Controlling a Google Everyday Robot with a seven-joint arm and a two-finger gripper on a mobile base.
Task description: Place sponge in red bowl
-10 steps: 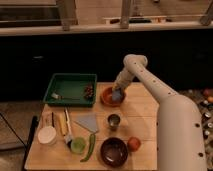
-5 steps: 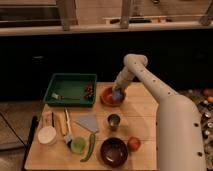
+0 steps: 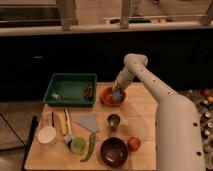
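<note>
The small orange-red bowl sits on the wooden table right of the green tray. My gripper reaches down from the white arm and hangs over the bowl's right part. A small light-blue sponge shows at the gripper's tip, inside the bowl's rim. I cannot tell whether the gripper still holds it or whether it rests in the bowl.
A green tray with a dark cluster lies at the back left. A flat grey-blue sheet, a metal cup, a dark maroon bowl, a tomato, a green pepper and a white cup lie nearer the front.
</note>
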